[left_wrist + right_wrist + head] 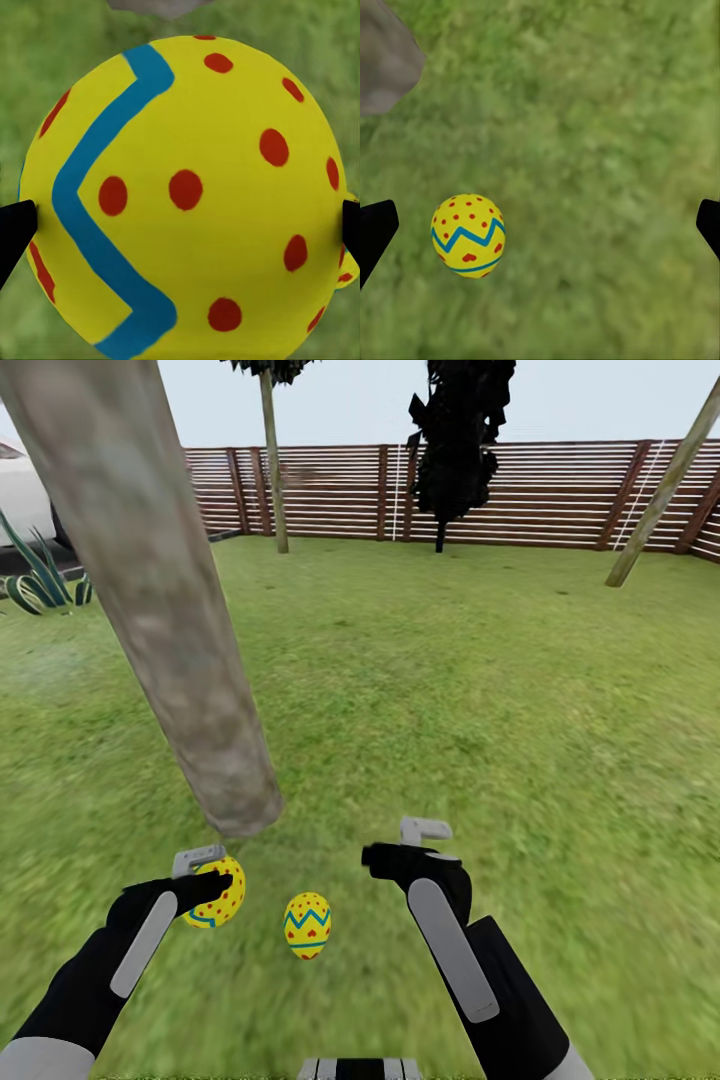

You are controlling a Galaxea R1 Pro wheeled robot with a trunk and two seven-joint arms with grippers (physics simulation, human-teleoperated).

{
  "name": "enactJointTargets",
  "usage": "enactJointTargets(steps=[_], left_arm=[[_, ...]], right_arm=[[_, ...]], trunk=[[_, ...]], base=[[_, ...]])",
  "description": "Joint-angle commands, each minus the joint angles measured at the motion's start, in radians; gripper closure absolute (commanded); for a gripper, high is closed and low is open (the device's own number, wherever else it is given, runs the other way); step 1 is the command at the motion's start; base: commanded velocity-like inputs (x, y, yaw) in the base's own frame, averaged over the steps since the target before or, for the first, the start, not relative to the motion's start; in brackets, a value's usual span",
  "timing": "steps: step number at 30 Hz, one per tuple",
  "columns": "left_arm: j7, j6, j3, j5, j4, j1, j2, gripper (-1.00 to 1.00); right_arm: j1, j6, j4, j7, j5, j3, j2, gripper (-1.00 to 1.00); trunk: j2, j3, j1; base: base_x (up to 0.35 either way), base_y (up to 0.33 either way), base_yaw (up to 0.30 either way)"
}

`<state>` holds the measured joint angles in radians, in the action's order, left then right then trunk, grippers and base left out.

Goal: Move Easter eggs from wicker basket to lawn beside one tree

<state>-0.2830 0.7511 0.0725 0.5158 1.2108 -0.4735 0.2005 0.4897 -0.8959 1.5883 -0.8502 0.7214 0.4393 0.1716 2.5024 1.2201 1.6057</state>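
My left gripper (212, 877) is shut on a yellow Easter egg (224, 897) with a blue zigzag and red dots, held low over the lawn (450, 690) just in front of the tree's base. In the left wrist view this egg (187, 195) sits between the black fingertips (13, 229), which touch both its sides. A second Easter egg (307, 925) lies on the grass between my arms, and the right wrist view shows this egg (468, 235) with the trunk base (386, 64) close by. My right gripper (398, 847) hangs open above the grass. The thick grey-brown tree (165, 600) slants up to the left. The wicker basket is out of view.
A brown slat fence (540, 495) bounds the garden at the back. A thin-trunked tree (272, 460) and a black cypress-like tree (455, 440) stand before it. A leaning thin trunk (660, 490) is at the right. A spiky plant (40, 580) and a white car (20, 490) are at the left.
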Motion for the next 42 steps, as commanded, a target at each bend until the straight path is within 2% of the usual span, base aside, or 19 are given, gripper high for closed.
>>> enactJointTargets(steps=[1,9,42], left_arm=[[-0.010,0.001,0.003,0.010,0.001,-0.001,0.001,1.00],[-0.009,-0.017,0.003,0.009,0.000,-0.001,0.001,1.00],[-0.010,-0.019,0.004,0.007,-0.001,-0.001,0.002,1.00]], right_arm=[[0.001,-0.003,0.001,-0.010,0.009,0.001,0.000,-1.00],[0.001,-0.003,0.001,-0.010,0.009,0.005,0.000,-1.00],[0.000,-0.005,0.001,-0.009,0.009,0.006,0.000,-1.00]], trunk=[[0.001,0.005,0.000],[0.003,0.036,0.004],[0.010,0.163,0.019]], base=[[0.000,0.000,0.000],[0.000,0.000,0.000],[0.000,0.000,0.000]])
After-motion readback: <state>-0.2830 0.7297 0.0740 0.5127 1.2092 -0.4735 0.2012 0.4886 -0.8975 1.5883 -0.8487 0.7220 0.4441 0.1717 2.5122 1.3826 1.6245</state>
